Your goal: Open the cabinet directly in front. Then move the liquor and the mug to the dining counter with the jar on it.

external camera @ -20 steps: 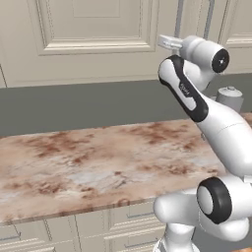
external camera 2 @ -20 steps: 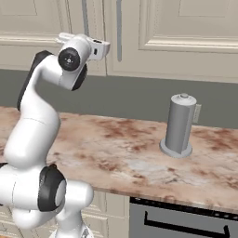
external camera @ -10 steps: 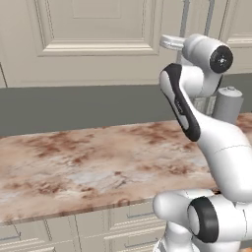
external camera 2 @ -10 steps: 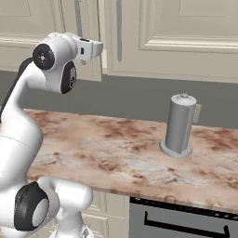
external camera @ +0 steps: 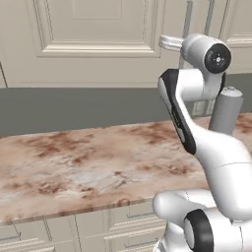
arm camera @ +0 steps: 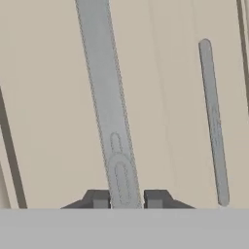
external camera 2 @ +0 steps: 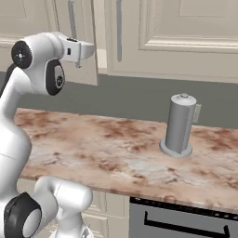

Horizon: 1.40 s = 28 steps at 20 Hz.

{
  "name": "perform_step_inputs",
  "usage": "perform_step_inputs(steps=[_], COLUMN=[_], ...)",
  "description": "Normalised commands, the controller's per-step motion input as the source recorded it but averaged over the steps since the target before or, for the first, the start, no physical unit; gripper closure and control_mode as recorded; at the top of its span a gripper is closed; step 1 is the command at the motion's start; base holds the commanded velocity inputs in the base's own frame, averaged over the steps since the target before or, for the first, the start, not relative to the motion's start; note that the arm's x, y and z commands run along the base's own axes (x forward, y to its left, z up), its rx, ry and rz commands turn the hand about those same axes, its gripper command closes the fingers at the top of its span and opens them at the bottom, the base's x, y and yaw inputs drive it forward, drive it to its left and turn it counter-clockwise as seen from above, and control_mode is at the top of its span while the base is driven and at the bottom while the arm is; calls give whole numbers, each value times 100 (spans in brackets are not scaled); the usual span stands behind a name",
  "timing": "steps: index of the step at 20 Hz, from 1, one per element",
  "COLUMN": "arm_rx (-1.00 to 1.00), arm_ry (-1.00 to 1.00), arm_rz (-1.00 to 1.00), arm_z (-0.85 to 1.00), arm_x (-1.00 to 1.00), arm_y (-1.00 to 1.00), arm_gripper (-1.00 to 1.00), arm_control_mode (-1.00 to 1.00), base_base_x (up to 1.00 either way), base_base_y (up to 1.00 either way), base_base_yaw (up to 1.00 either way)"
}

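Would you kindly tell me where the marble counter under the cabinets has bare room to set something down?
The marble counter is bare from its left end to the grey canister, with a smaller patch right of it. It is tight up at the cabinet door, where the end effector is shut on the handle.

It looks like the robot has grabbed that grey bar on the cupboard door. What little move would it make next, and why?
Probably a gentle pull back toward itself. In the hand view the gripper has its fingers closed on either side of the handle. In the right base view the cabinet door stands only slightly ajar from its neighbour, so it likely needs swinging wider before anything inside can be reached.
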Motion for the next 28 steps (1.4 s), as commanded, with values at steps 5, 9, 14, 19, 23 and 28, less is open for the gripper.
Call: perform_step_inputs(steps=[5, 9, 14, 19, 23, 28], arm_rx=[1, 0, -1, -8, -14, -20], arm_ry=[-21, -10, -6, -2, 0, 0], arm_rz=[-1, -6, -9, -10, -9, -9], arm_z=[7, 41, 32, 25, 26, 10], arm_x=[-97, -100, -100, -100, -100, -100], arm_y=[0, 0, 9, 39, 57, 67], arm_gripper=[100, 100, 100, 100, 100, 100], arm_control_mode=[-100, -100, -100, -100, -100, -100], base_base_x=[0, 0, 0, 0, 0, 0], base_base_y=[0, 0, 0, 0, 0, 0], base_base_yaw=[0, 0, 0, 0, 0, 0])
